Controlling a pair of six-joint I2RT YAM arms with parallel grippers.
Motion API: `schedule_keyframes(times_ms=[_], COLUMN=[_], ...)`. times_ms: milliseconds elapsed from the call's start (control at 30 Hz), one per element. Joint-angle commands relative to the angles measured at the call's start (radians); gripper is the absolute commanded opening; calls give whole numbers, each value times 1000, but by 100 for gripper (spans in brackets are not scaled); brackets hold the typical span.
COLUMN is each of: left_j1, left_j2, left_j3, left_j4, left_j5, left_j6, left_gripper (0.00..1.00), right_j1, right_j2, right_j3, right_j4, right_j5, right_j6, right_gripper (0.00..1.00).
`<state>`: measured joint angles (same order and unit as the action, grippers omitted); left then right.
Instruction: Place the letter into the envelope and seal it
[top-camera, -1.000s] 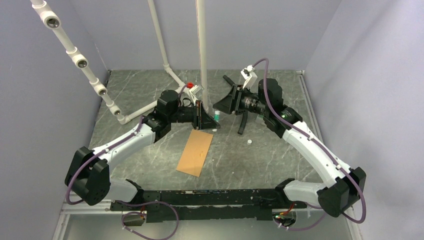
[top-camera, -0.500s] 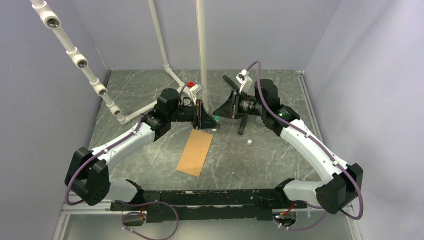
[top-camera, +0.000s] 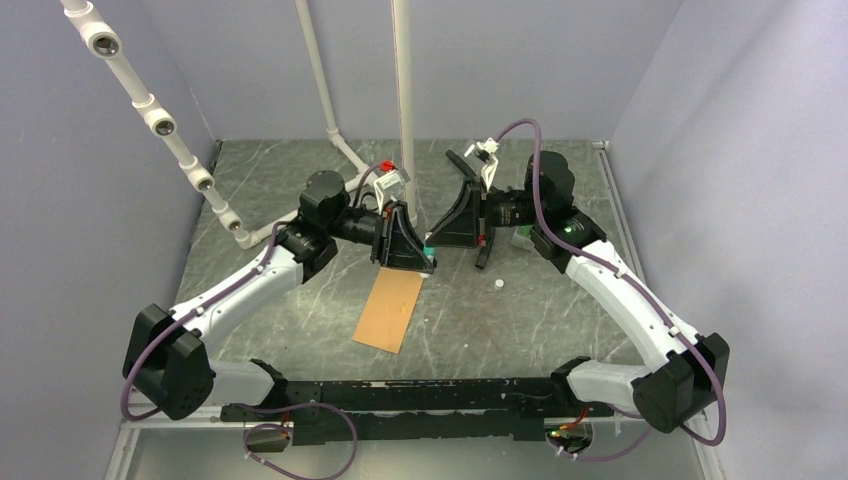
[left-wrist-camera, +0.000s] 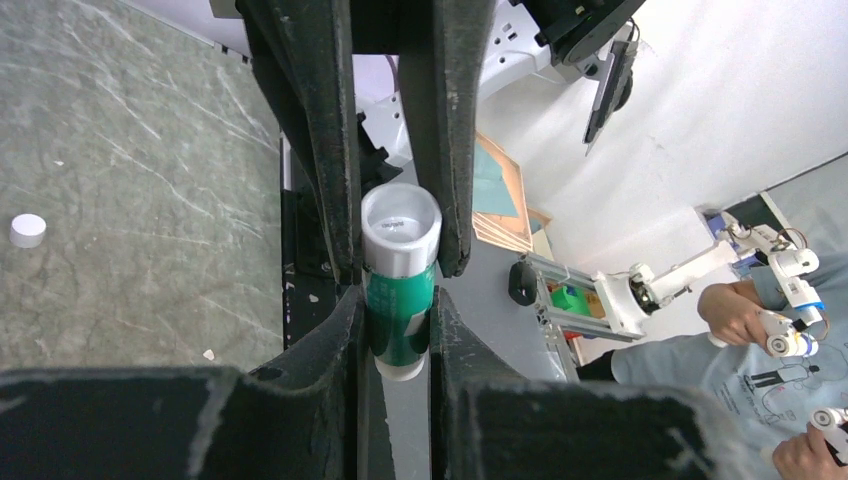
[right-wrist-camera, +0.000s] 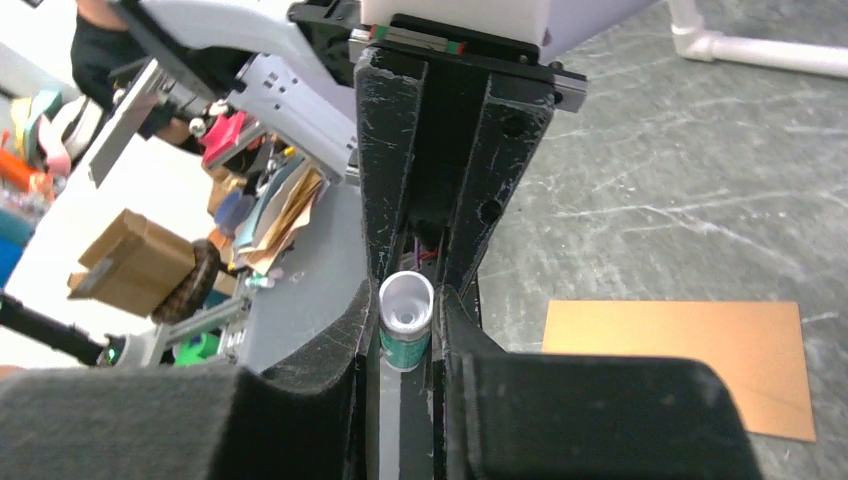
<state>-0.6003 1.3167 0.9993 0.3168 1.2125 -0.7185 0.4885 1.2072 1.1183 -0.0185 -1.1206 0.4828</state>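
The orange-brown envelope (top-camera: 390, 308) lies flat on the table, flap not showing; it also shows in the right wrist view (right-wrist-camera: 680, 362). The peach-pink letter is not in view. My left gripper (top-camera: 424, 260) and right gripper (top-camera: 436, 240) meet tip to tip above the envelope's far end. Both are shut on a green-and-white glue stick (top-camera: 430, 250). In the left wrist view my left gripper (left-wrist-camera: 398, 335) pinches the glue stick's (left-wrist-camera: 400, 300) green body, and the right fingers (left-wrist-camera: 450, 150) clamp its white end. In the right wrist view my right gripper (right-wrist-camera: 405, 340) holds the same glue stick (right-wrist-camera: 405, 322).
A small white cap (top-camera: 497, 284) lies on the table right of the envelope, also seen in the left wrist view (left-wrist-camera: 28, 230). A black strip (top-camera: 485, 248) lies under the right gripper. White pipes (top-camera: 300, 212) and a vertical pole (top-camera: 403, 100) stand at the back.
The left gripper has turned and brought its tips slightly nearer. The right gripper has moved up and nearer. Both now clamp the glue stick. The envelope has not moved.
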Motion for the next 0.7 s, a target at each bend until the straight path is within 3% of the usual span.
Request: schedule_keyframes(times_ms=[0,67,167,300,467,667], left_j1=[-5,-5,-5,-6,-7,-7], left_j2=[-47,-62,-76,-40,0,-9], left_j3=[52,85,117,184,219,219], left_j4=[-40,-209,-355,-427,-474,-488], left_j5=[-58,-215,-512,-621,-650,-636], left_j6=[68,174,216,172,179,201], left_gripper=[3,2,2,2,2,2], right_j1=[28,28,36,125,139,147], right_j2=[5,6,52,63,105,99], right_j3=[89,115,174,195,248,241], right_j4=[-111,-181,-354,-413,-444,-421], right_j5=[55,367,747,1033,1032,1016], right_j6=[-77,6,185,268,250,225], right_gripper=[41,64,65,66,68,44])
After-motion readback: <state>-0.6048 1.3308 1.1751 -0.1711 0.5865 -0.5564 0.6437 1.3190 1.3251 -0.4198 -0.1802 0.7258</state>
